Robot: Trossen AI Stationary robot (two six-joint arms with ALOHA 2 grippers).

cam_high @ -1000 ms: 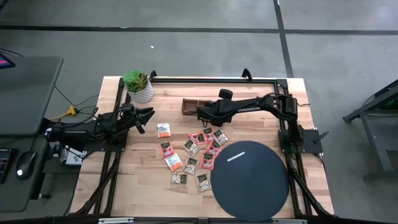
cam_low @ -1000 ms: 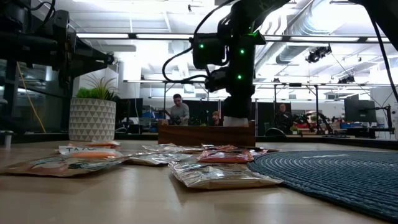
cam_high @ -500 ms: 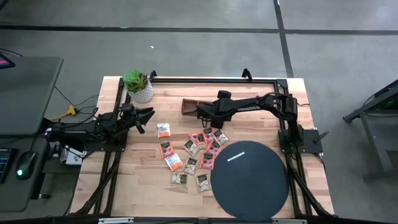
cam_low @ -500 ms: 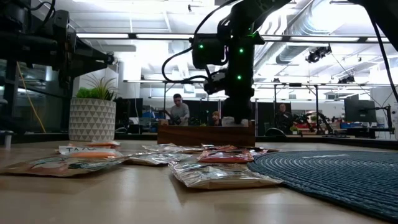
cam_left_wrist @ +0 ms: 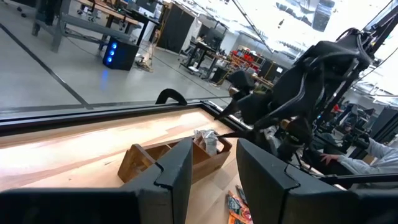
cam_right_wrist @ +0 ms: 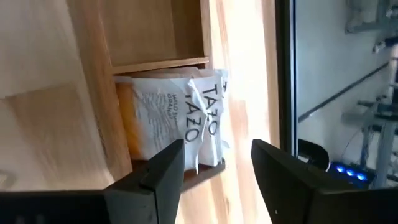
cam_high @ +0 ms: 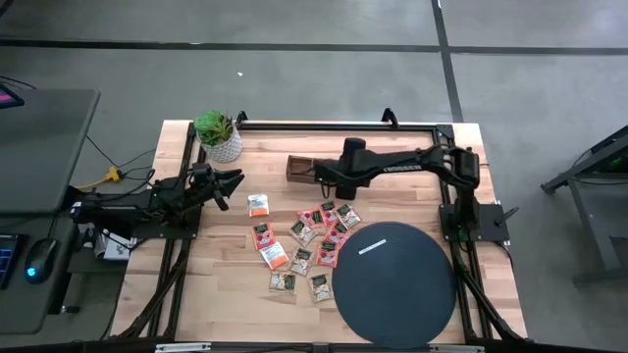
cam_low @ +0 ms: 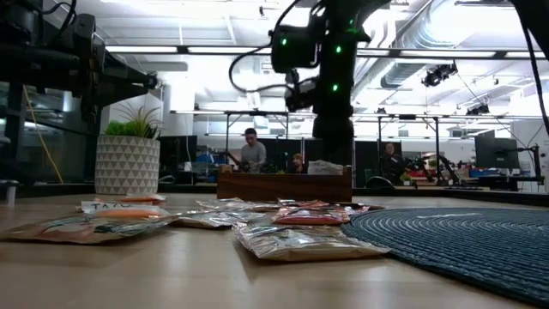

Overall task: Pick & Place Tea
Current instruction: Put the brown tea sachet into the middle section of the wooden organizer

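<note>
Silvery white sachets [cam_right_wrist: 186, 121] sit in the wooden tray's [cam_high: 299, 167] end compartment.
We see the right pincer [cam_right_wrist: 214, 165] just above them, fingers parted, gripping nothing; more tea sachets [cam_high: 304, 245] lie scattered mid-desk [cam_high: 392, 147] beside the black disc [cam_high: 394, 282]. We see the left pincer [cam_high: 235, 186] hanging part-open at the left.

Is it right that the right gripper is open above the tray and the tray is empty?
Not quite. The right gripper is open above the tray, but the tray is not empty: the right wrist view shows white sachets in one compartment.
</note>
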